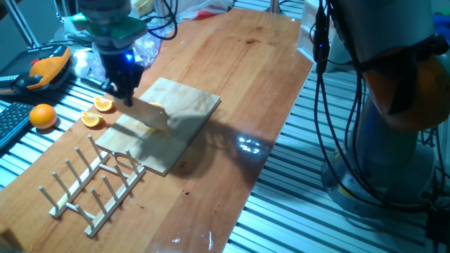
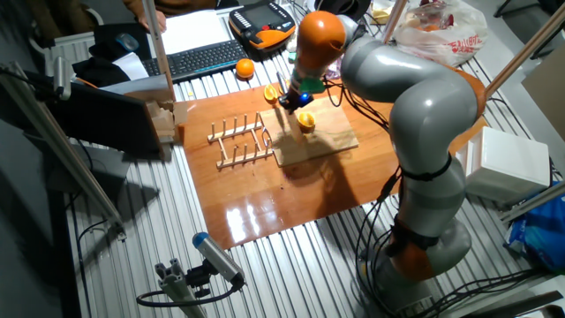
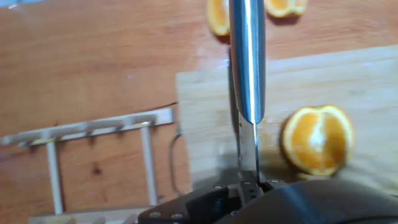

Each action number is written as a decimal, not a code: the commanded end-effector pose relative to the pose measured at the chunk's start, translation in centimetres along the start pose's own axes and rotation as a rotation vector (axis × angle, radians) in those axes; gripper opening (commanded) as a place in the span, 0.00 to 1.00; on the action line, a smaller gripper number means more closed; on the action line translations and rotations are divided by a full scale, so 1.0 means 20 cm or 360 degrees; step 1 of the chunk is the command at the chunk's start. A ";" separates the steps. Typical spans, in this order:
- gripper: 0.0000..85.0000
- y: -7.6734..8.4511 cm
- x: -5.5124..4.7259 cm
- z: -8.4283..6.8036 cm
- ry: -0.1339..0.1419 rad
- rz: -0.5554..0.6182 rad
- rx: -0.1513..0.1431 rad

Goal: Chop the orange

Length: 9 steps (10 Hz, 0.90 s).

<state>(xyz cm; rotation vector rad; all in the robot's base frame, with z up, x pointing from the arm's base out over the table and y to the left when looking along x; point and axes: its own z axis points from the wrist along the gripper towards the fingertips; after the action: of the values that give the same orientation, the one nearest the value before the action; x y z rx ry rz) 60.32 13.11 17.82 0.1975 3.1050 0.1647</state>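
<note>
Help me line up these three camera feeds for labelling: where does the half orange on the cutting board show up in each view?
One fixed view: the half orange is mostly hidden behind the knife blade, left of centre.
The other fixed view: upper centre, under the gripper, at.
Hand view: lower right, cut face up, at.
Shared landmark: the wooden cutting board it sits on, beside the wooden dish rack.

Only red print on a plastic bag (image 2: 439,34) shows, too small to read.
</note>
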 end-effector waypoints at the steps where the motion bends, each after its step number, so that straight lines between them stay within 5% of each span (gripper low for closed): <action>1: 0.00 -0.07 -0.01 -0.01 0.0014 0.0014 0.0008; 5: 0.00 -0.14 0.00 -0.01 -0.0008 0.0018 0.0042; 9: 0.00 -0.14 0.00 -0.01 0.0105 0.0239 -0.0014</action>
<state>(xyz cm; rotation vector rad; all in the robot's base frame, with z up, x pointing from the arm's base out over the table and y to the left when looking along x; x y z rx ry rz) 59.92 10.31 17.70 0.3921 3.1654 0.1822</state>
